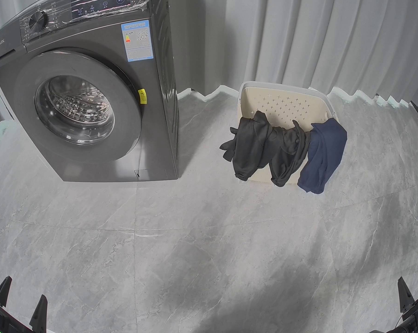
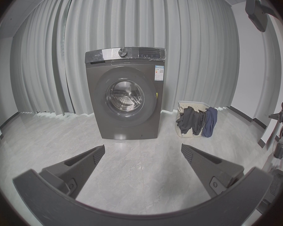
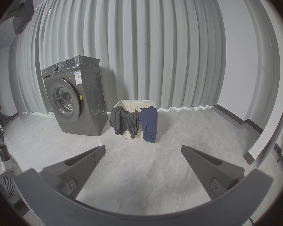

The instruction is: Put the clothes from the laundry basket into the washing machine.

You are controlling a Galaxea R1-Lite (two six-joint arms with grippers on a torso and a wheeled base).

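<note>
3 clothes [image 1: 283, 151] drape over the laundry basket [image 1: 285, 102] front rim beside the washing machine [image 1: 88, 102] at the far edge of the floor [image 1: 218, 237], likely for easy pinching, while the left gripper [image 2: 142, 147] and right gripper [image 3: 143, 148] hover wide-jawed, empty, well short.

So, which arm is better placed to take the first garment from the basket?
Right, probably. The laundry basket with its clothes stands toward the robot's right, nearer the right arm, whose jaws are open and empty. The washing machine faces the left arm.
</note>
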